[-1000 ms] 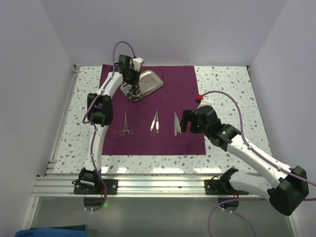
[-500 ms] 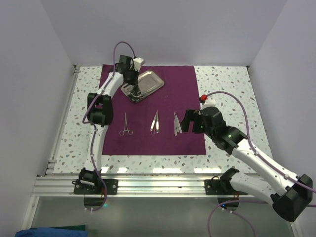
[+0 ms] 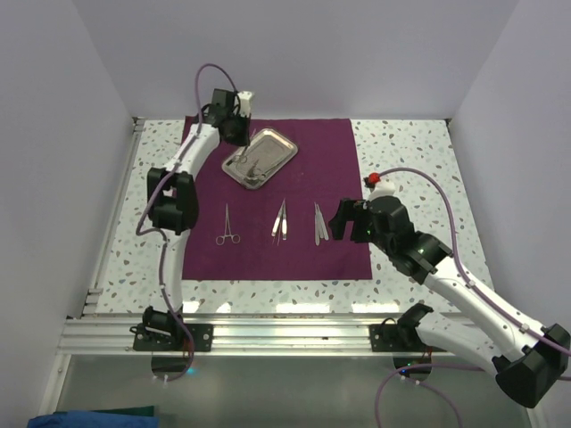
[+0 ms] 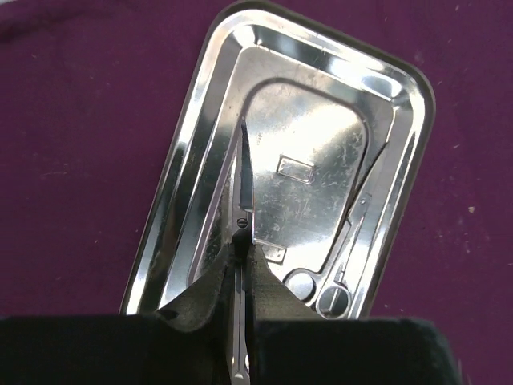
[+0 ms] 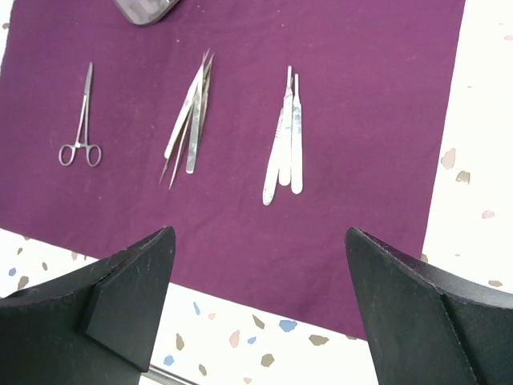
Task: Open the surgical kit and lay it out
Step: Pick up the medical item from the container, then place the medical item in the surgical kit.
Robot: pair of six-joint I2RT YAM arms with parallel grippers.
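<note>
Above the tray [image 4: 383, 74], the left gripper [image 4: 240, 250] pinches scissors [image 4: 244, 176] by the pivot, sensibly: thin, stiff, probably slippery. The right gripper [image 5: 258, 234] gapes empty.

robot lab booth: white walls [image 3: 294, 53], speckled table [image 3: 410, 152], aluminium frame [image 3: 285, 334]

Left tool [image 4: 242, 253]: raised almost straight up above the steel tray [image 3: 281, 147]; slim instrument [image 4: 244, 172] now lifted with it, pinched between closed fingers, tip over the tray. Right tool [image 3: 337, 219]: raised slightly, hardly shifted across the worktop.
</note>
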